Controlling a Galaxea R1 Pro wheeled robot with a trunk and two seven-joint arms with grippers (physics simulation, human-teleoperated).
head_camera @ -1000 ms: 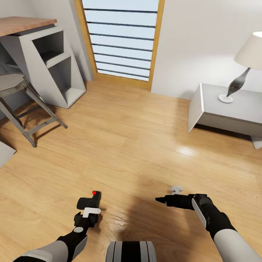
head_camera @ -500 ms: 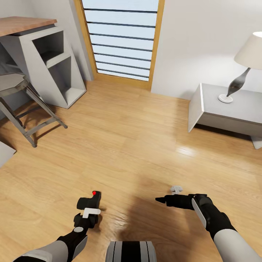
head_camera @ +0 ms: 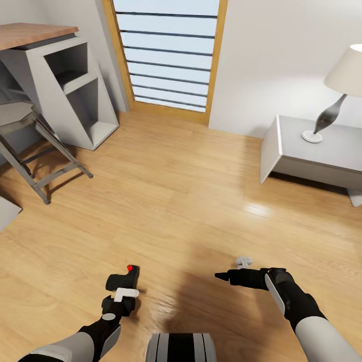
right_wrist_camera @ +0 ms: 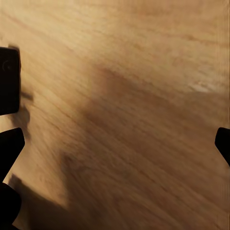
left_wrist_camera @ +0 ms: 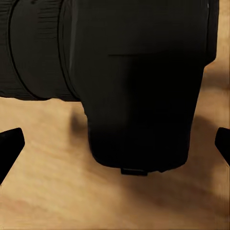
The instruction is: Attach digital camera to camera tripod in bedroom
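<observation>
Almost nothing is seen to have changed over the last second. The digital camera (head_camera: 124,278) is held in the left gripper (head_camera: 120,291) low over the floor (head_camera: 181,191); the right gripper (head_camera: 221,275) is carried empty, its fingers spread wide open. Transport to the tripod is judged pending.

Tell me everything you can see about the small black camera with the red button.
The small black compact camera looks like matte plastic, with a red button on top. In the left wrist view its dark body and ribbed lens barrel sit between the left gripper's spread fingertips, over the light wood floor. The pictures do not settle whether the fingers are touching it.
</observation>
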